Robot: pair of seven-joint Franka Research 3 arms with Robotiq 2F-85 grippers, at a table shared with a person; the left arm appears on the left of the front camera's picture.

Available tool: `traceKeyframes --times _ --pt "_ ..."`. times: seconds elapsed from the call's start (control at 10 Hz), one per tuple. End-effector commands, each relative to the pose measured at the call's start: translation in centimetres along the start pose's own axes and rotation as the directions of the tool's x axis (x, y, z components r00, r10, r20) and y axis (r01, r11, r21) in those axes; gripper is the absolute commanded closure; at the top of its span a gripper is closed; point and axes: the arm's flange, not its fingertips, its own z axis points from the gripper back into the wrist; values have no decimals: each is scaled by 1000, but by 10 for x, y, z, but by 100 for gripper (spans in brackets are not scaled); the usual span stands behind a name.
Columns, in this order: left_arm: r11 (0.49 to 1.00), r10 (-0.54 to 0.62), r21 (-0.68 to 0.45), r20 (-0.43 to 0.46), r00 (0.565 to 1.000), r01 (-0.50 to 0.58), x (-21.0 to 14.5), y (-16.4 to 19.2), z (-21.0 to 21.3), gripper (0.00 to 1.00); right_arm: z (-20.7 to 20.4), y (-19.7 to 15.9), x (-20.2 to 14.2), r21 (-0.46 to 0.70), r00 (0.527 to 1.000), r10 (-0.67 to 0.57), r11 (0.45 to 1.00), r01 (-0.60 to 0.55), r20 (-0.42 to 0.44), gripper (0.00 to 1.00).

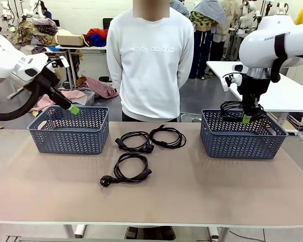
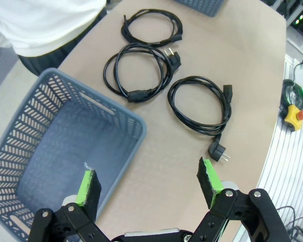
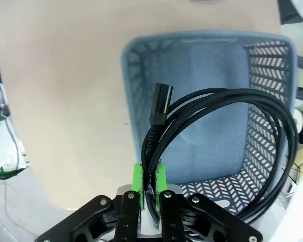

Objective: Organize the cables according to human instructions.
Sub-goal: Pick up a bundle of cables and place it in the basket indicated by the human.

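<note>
Three coiled black cables lie on the table between the baskets: one (image 1: 134, 141) beside another (image 1: 167, 136) at the back, and a third (image 1: 129, 169) nearer me. The left wrist view shows them too: far (image 2: 151, 27), middle (image 2: 141, 70) and near (image 2: 202, 103). My right gripper (image 1: 247, 119) is shut on a fourth cable (image 3: 217, 116), whose coil hangs over and into the right blue basket (image 1: 242, 143). In the right wrist view the right gripper (image 3: 149, 184) pinches the cord's strands. My left gripper (image 1: 73, 109) hovers open and empty over the left blue basket (image 1: 68, 138), its fingers (image 2: 88, 186) spread wide.
A person in a white sweatshirt (image 1: 150, 60) stands at the far edge of the table, behind the cables, with no hands in view. Both baskets sit toward the back. Bare tabletop (image 1: 217, 191) stretches along the front. A second table (image 1: 293, 91) stands behind the right basket.
</note>
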Motion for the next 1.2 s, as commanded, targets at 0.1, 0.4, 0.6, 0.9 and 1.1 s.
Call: traceKeyframes --times 0.1,0.4,0.6,0.9,1.1 --pt "1000 -13 -14 33 999 14 -1 0 0 0 -2 -23 1 -47 998 38 998 -36 46 88" --pt "1000 -13 -14 33 999 14 -1 0 0 0 -15 -34 4 -27 999 9 1000 -7 50 88" --pt "1000 -13 -14 33 999 14 -1 0 0 0 -21 -37 6 -1 999 -2 1000 2 44 88" --pt "1000 -13 -14 33 999 14 -1 0 0 0 -30 -43 8 19 999 -11 1000 10 46 88" --pt "1000 -13 -14 33 999 14 -1 0 0 0 -31 -44 9 26 998 -20 999 19 53 68"
